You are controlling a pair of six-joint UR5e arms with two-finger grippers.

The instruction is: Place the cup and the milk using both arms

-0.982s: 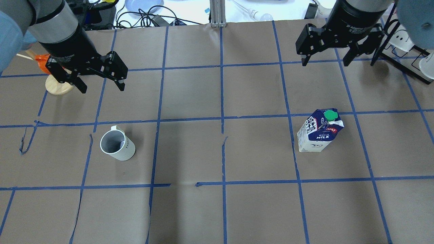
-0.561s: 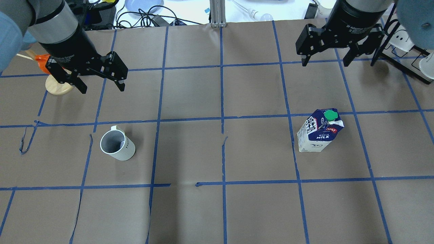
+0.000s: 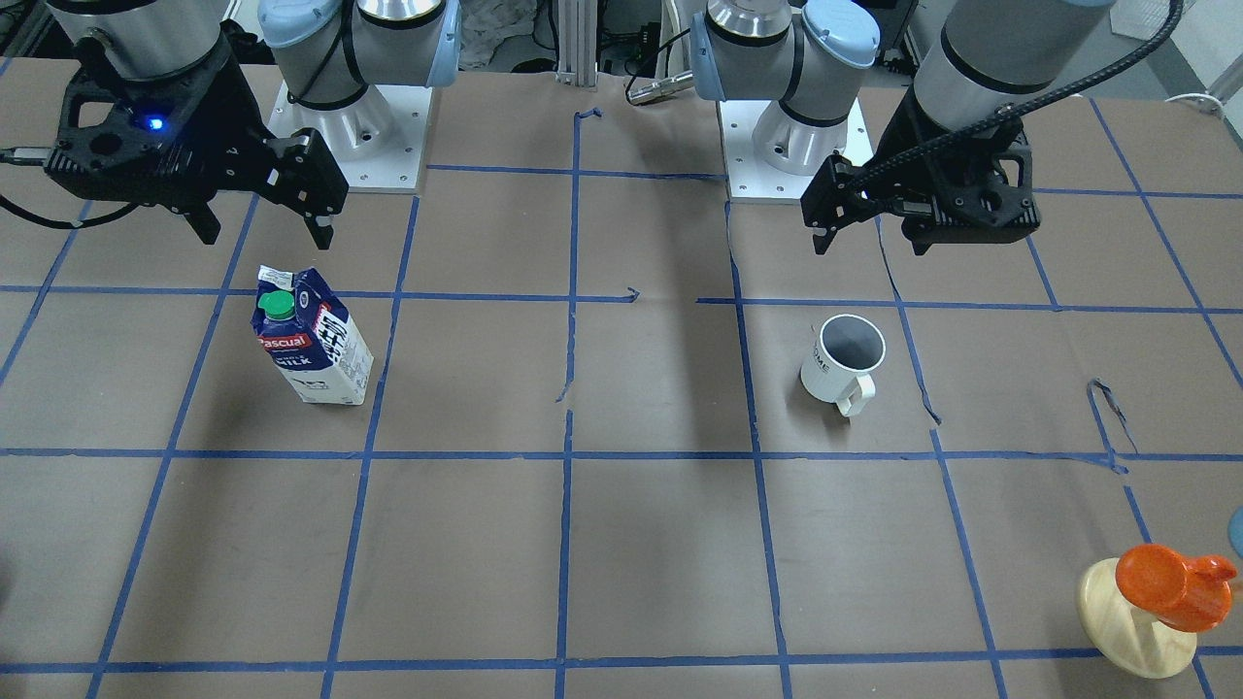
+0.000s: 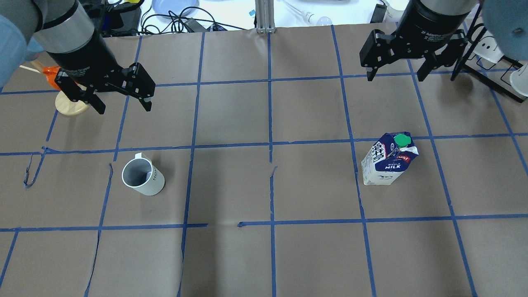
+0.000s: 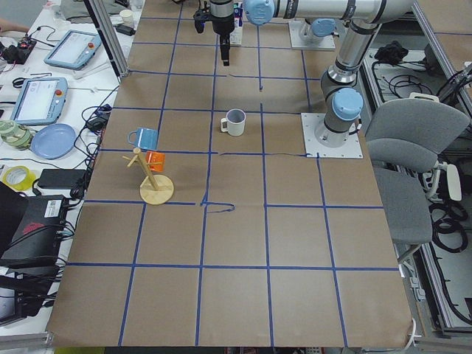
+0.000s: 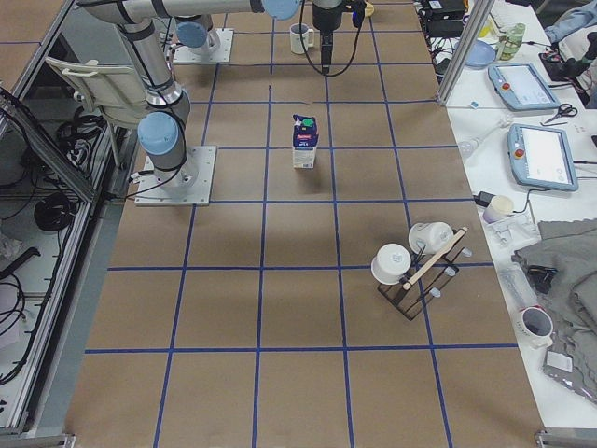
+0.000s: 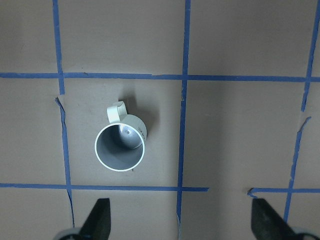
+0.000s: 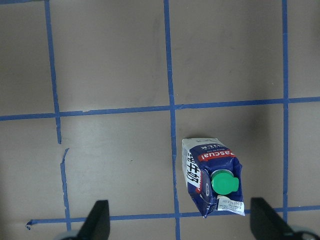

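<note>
Cup (image 4: 143,178) stands at 9 o'clock on the counter (image 4: 264,255), milk (image 4: 387,163) at 3. Left hand (image 4: 123,108) and right hand (image 4: 395,77) hang wide open, empty; centre each over its target before you lower.

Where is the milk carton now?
Overhead view: the milk carton stands upright on the right half of the table, clear of the open right gripper; the cup sits on the left half.
</note>
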